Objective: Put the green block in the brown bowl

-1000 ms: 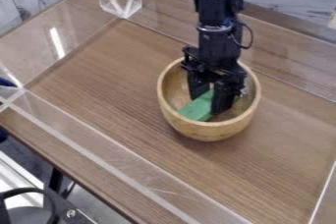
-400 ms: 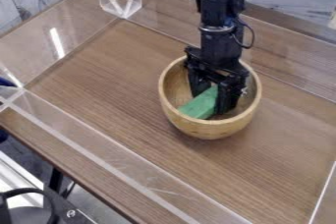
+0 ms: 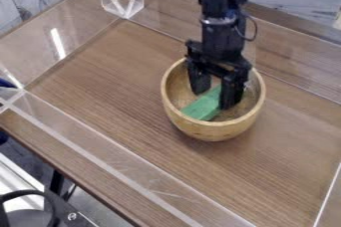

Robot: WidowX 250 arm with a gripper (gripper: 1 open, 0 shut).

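The brown bowl [image 3: 176, 105] sits on the wooden table, right of centre. Inside it lies the green block [image 3: 204, 108], leaning toward the bowl's front left. My gripper [image 3: 216, 92] points down into the bowl just above the block. Its black fingers [image 3: 197, 79] stand spread wide on either side of the block's upper end, and the jaws are open. The block rests free on the bowl's floor, partly hidden by the fingers.
The bowl stands on a wood-grain tabletop [image 3: 107, 92] ringed by low clear acrylic walls [image 3: 40, 121]. A clear acrylic stand [image 3: 123, 0] sits at the back left. The table's front edge runs diagonally along the lower left.
The fingers have spread apart and let go of the green block, which now lies in the bowl. The hand has barely shifted.
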